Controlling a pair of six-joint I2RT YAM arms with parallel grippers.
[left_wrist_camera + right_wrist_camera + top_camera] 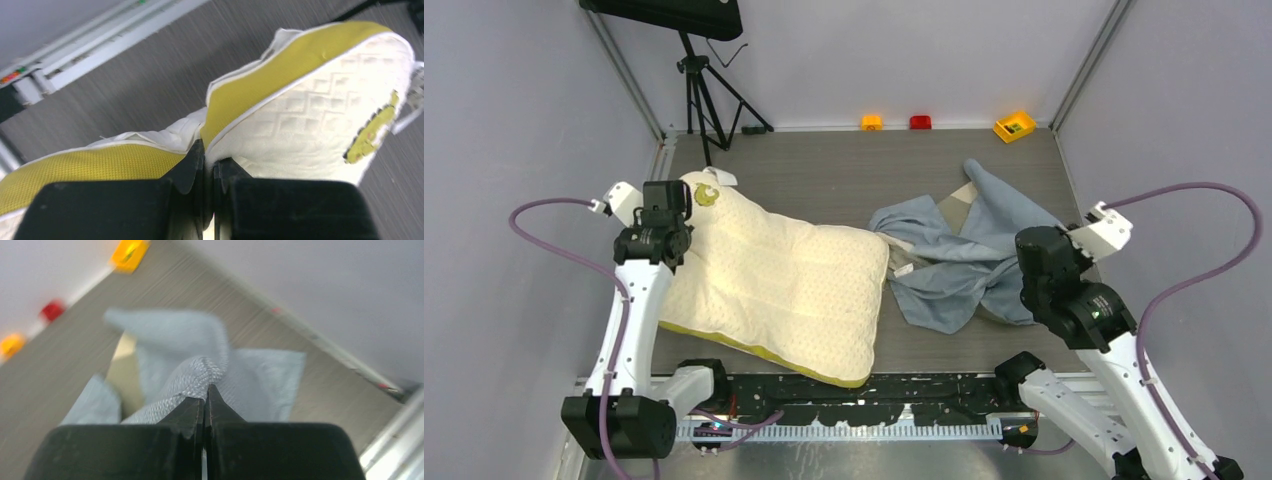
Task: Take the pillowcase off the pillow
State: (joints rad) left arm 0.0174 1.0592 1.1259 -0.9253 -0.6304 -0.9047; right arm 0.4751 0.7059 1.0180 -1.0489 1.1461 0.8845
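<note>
Behind right arm (1074, 300), pillowcase (954, 265) partly hidden

Looks like a robotics lab cell: plain grey walls (484, 120) on aluminium framing (624, 70), a tripod (690, 66) in the corner, 2 cabled robot arms (629, 320) bolted along a wood-grain tabletop's (824, 175) near edge.

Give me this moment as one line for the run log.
stage: pillowcase off pillow, lying beside it | left end effector: shut on pillow edge | right end effector: shut on pillowcase

Grey table (824, 185) with cream pillow (774, 285) beside crumpled pillowcase (964, 265)
</note>
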